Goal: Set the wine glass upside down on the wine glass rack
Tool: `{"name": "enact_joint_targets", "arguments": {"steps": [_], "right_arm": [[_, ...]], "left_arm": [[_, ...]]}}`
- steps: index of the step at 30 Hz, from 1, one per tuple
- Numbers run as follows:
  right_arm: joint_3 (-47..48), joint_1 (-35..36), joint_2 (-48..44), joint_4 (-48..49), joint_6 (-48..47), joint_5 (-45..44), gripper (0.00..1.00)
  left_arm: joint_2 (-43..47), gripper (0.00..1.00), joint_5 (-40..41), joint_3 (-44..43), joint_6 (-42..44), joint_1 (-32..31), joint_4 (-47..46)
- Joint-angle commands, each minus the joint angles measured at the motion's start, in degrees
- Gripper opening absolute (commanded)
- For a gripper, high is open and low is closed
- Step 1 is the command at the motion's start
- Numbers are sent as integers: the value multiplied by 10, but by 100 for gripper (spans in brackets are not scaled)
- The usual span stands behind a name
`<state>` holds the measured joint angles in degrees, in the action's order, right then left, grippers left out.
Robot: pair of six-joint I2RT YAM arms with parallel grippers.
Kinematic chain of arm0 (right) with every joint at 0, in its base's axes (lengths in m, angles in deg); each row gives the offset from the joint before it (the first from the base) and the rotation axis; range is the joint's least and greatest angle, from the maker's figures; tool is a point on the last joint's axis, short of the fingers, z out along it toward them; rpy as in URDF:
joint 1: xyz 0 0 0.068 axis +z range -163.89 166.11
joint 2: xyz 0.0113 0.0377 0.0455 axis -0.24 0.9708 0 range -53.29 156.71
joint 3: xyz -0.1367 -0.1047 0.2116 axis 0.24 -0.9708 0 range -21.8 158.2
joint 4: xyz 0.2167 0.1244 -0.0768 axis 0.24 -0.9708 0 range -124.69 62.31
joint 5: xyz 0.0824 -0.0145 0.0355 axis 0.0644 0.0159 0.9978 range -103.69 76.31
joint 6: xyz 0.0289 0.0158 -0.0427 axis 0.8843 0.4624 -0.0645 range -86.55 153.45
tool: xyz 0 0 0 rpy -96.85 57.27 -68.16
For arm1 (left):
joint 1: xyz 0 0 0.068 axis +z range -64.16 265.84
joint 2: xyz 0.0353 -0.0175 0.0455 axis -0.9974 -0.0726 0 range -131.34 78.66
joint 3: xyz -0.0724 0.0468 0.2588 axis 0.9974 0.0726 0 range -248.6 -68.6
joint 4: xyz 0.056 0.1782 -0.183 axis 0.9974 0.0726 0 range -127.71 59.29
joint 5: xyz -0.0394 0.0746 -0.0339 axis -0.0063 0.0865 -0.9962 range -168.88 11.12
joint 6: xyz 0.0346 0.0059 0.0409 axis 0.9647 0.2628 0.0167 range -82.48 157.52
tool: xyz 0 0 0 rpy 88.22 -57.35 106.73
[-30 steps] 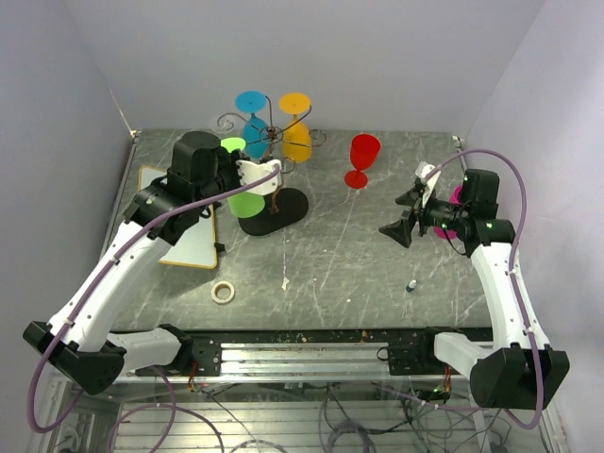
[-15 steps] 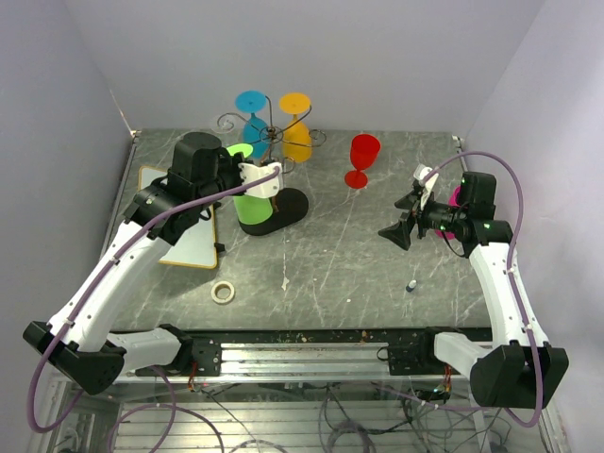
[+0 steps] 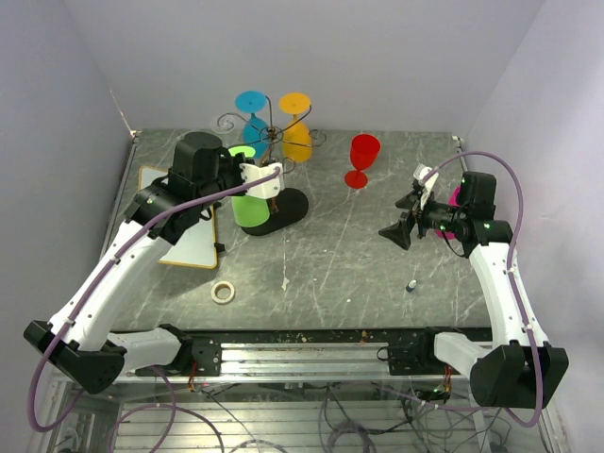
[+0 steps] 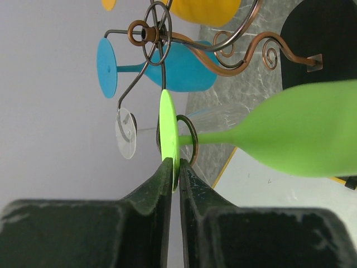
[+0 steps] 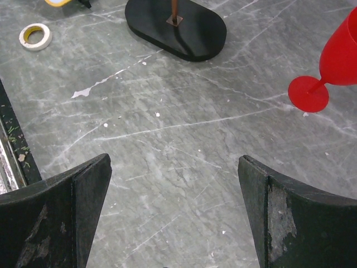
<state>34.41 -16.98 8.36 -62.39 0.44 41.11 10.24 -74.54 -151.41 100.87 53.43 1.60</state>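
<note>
Wine glass (image 4: 301,131) — green — hangs bowl-down in a ring of the wine glass rack (image 3: 288,206), left fingers (image 4: 150,190) pinched narrowly on its foot. Better to part them gently and back straight off, lest it swing; right fingers (image 5: 83,190) gape wide, empty, well right of the rack.

Five wine glasses show plainly: a blue glass (image 3: 251,101), an orange glass (image 3: 294,102), a green glass, a red glass and a clear glass. A pink patch (image 3: 456,196) behind the right arm (image 3: 505,283) may be a sixth. There is one wine glass rack (image 3: 291,206), one tape roll (image 3: 223,292) and one white board (image 3: 189,231).
</note>
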Motion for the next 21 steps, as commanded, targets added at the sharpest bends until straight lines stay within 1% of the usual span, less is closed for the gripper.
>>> {"name": "enact_joint_targets", "arguments": {"steps": [1, 8, 21], "right_arm": [[-3, 1, -3, 9, 1, -2, 96], [-5, 0, -3, 10, 1, -6, 96], [-6, 0, 0, 11, 2, -10, 96]], "left_arm": [[-1, 21, -21, -6, -3, -2, -6], [2, 27, -31, -3, -3, -2, 2], [11, 34, -64, -13, -6, -2, 33]]}}
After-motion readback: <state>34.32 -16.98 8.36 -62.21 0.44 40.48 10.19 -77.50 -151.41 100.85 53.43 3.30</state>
